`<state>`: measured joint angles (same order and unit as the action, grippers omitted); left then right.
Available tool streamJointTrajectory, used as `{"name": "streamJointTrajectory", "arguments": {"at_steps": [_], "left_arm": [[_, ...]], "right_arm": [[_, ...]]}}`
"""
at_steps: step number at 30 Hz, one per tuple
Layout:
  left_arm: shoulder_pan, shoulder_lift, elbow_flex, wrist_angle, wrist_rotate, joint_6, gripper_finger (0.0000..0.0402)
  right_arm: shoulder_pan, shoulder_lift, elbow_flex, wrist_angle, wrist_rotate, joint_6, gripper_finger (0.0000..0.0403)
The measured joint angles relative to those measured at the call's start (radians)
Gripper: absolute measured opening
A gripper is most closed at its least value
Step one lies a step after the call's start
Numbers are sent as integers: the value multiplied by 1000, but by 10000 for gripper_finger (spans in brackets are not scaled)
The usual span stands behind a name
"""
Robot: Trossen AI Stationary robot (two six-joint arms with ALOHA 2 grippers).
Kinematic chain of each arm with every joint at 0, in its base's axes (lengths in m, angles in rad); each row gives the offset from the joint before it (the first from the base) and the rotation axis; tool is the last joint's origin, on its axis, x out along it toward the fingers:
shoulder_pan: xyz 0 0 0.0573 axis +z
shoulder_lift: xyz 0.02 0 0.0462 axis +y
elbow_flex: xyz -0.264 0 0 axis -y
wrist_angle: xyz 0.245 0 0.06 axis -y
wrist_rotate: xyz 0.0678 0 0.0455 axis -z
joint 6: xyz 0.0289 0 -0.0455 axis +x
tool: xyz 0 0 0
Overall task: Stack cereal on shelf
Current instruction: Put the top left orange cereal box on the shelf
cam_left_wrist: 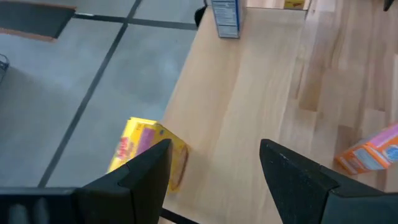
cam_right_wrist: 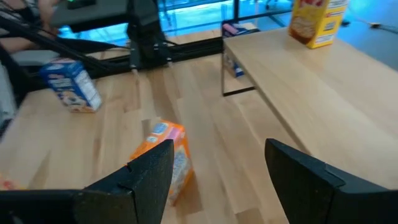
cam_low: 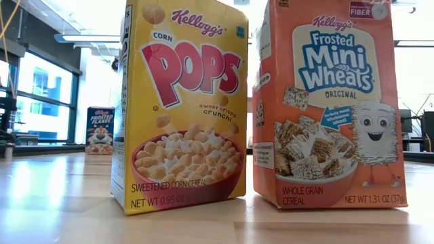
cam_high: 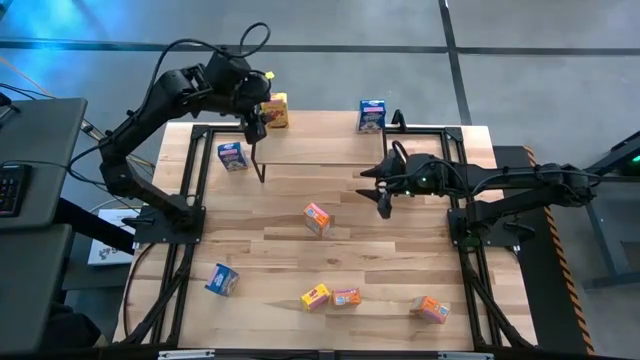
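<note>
While over shelf (cam_high: 330, 150), left claw (cam_high: 254, 127) agape.

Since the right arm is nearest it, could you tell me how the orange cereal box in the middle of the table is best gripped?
The orange box appears to stand upright on the tabletop, apart from other boxes. Bring the right pincer, now open, down from above across its two long narrow sides, turned to match the box's slanted angle.

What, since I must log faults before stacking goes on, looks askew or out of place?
Nothing spilled or damaged. The small yellow cardboard cereal box stands right at the back edge of the light wooden plank shelf, beside the open left gripper; a nudge might tip it off. The small orange cardboard box mid-table sits skewed.
</note>
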<state>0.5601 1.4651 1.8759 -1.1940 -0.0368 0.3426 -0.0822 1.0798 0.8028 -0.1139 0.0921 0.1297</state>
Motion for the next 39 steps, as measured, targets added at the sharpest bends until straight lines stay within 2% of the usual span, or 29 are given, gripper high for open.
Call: {"name": "streamJointTrajectory", "arguments": {"at_steps": [6,15,24,31,39], "left_arm": [[-32,-10,-32,-11,0,-30,235],[-85,-159,-312,108,-2,-122,235],[-182,-343,-535,234,-42,-242,235],[-249,-402,-621,280,-58,-291,235],[-334,-460,-731,329,-117,-362,235]], "right_arm": [[0,0,0,0,-15,-6,257],[0,0,0,36,-100,30,293],[0,0,0,59,-68,173,296],[0,0,0,129,-54,254,296],[0,0,0,267,-52,255,296]]}}
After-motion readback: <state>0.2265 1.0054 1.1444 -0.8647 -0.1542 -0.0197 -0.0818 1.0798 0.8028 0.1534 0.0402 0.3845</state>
